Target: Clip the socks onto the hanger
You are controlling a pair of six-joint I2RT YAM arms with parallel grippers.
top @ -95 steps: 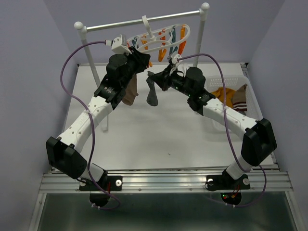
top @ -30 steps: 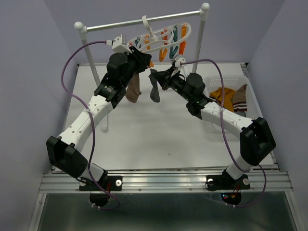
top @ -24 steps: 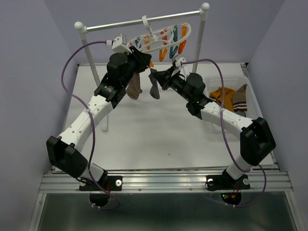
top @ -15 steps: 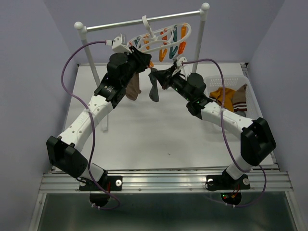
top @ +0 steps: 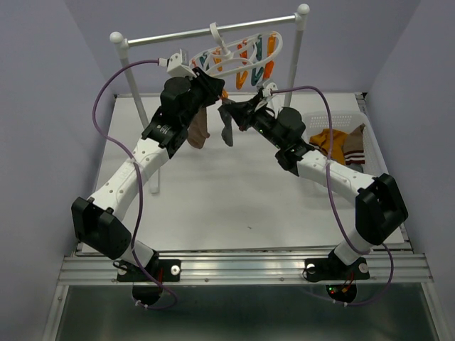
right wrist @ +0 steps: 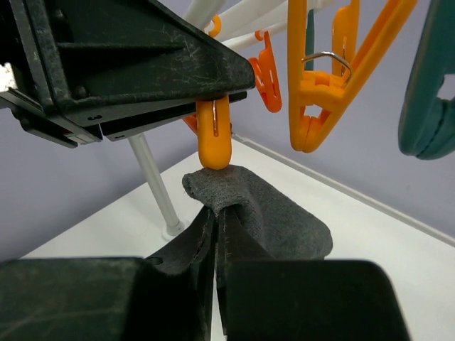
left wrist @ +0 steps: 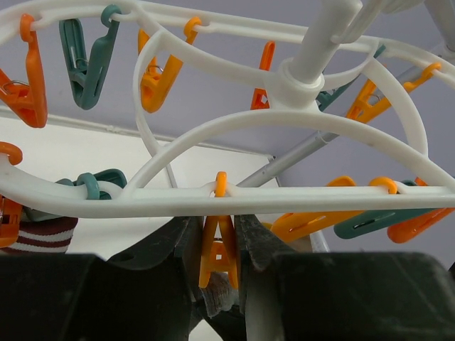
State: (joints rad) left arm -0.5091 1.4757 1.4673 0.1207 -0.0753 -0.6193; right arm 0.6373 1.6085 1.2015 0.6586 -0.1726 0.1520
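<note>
Above the desk (top: 234, 192), your two arms meet under the hanger (top: 238, 58), which hooks over the bar of the white rack (top: 206, 30). Your left pincer (left wrist: 219, 264) is clamped on an orange clip (left wrist: 219, 245) that dangles from the ring's near rail, one finger pressing each side of it. Your right pincer (right wrist: 217, 231) is closed on the folded edge of a grey sock (right wrist: 274, 209) and holds that edge right under the same clip's rounded tip; you cannot tell whether cloth and clip touch. From above, the grey sock hangs limp between the two wrists, and a brown sock (top: 198, 131) hangs just beside it under your left arm. What holds the brown one up is hidden. More socks (top: 335, 142), mustard and striped, lie heaped in a white basket (top: 340, 116) at the desk's far right, well apart from the hanger.
</note>
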